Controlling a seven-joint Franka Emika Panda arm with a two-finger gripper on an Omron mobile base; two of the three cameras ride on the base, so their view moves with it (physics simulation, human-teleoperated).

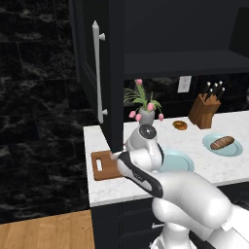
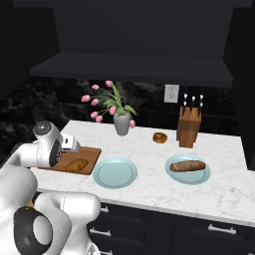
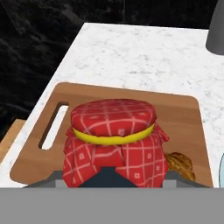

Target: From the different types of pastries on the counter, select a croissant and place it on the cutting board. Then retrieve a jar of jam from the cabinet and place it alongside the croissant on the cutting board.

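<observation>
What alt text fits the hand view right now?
A jam jar capped in red checked cloth with a yellow band sits close to the camera, over a reddish-brown wooden cutting board on the white marbled counter. A golden-brown croissant lies on the board beside it.

The left base view looks forward and down from behind the arm's left, across the white marbled stone desk (image 1: pixel 194 141) toward the tall black wall cabinet (image 1: pixel 92 68). The right base view faces the same desk (image 2: pixel 149 149) from behind the arm's right. Both share the flat reddish-brown wooden cutting board (image 1: pixel 104 165) (image 2: pixel 84 162), the teal plates and the wooden knife block. The hand view sits very close above that board (image 3: pixel 183 113), looking steeply down along the hand.
</observation>
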